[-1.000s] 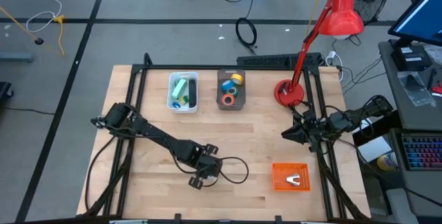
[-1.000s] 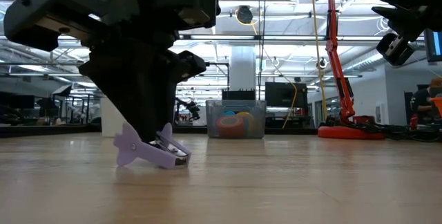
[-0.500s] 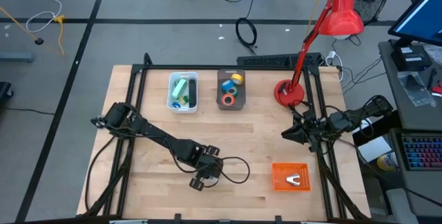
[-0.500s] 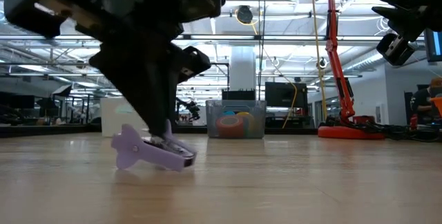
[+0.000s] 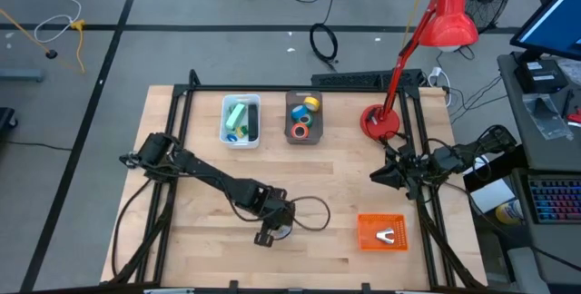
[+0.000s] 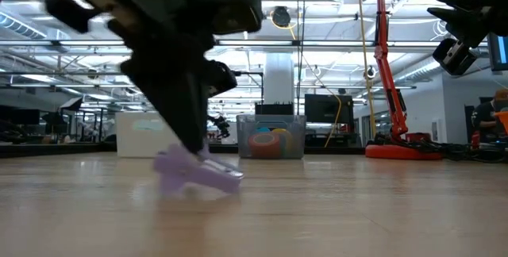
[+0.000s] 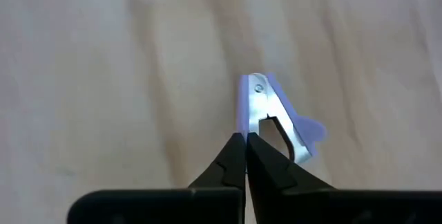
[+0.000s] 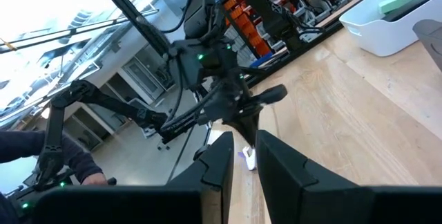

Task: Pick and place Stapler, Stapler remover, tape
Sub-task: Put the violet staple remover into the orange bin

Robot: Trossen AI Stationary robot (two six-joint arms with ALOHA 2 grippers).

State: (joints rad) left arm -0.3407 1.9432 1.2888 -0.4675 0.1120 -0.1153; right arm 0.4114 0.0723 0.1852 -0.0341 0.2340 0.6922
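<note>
We have the left gripper low over the bare wood near the front middle of the table, its two fingertips pressed together. In the left wrist view the tips have closed on the near end of the purple staple remover, which is pinched between them. From the low view the remover looks as if it hangs from the fingers with its tail tipped down, though that picture is smeared.

To do this step well, we should rise slowly and watch whether the remover comes up with us. A pinch on a thin edge at one end will let it swing or slip, so we would keep the wrist steady and avoid any quick turn. If it stays on the wood, we should part the fingers, come down square across its body and close again nearer its middle.

Its likely home is the orange tray at the front right, where a pale remover already lies. The path there is short and low, so little height is needed.

The tape rolls sit in the dark bin at the back, and a green stapler rests in the white bin beside it. The right gripper waits at the table's right edge, fingers a little apart, holding nothing.
</note>
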